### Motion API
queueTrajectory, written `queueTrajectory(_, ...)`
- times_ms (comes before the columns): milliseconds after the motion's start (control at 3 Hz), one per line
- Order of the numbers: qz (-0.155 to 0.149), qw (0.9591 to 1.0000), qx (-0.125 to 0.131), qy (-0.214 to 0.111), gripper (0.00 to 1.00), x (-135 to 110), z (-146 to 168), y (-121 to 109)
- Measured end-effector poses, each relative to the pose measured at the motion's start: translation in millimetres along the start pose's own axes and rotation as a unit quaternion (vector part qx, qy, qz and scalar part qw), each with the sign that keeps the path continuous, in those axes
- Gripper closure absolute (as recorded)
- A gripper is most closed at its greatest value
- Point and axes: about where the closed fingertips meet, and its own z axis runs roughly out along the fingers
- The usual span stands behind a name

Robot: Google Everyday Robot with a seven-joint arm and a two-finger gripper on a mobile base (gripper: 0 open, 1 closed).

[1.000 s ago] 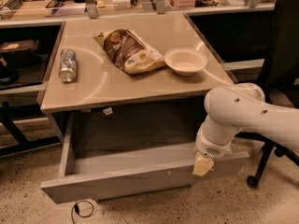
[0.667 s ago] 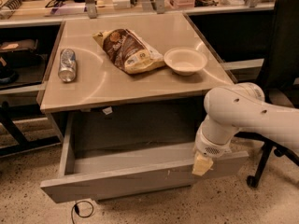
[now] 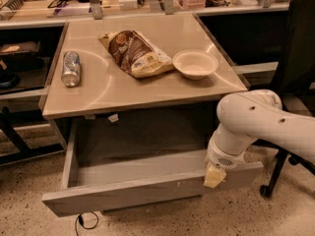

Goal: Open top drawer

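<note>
The drawer [image 3: 133, 191] stands open beneath the worktop's [image 3: 123, 90] front edge. The gripper [image 3: 215, 175] is at the drawer's front, below the right corner. I cannot tell whether it is open or closed.

top drawer [image 3: 128, 191] stands open with room inside; gripper [image 3: 215, 175] blocks its right front.

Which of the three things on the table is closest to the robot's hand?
The white bowl, on the right. The bag and can lie further left. The gripper is at the right end of the open drawer.
</note>
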Motion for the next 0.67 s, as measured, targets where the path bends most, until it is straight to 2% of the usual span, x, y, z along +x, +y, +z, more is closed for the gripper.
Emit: queueTrajectory(667, 0.010, 0.9999, -0.011, 0.004, 1.00, 12, -3, 22)
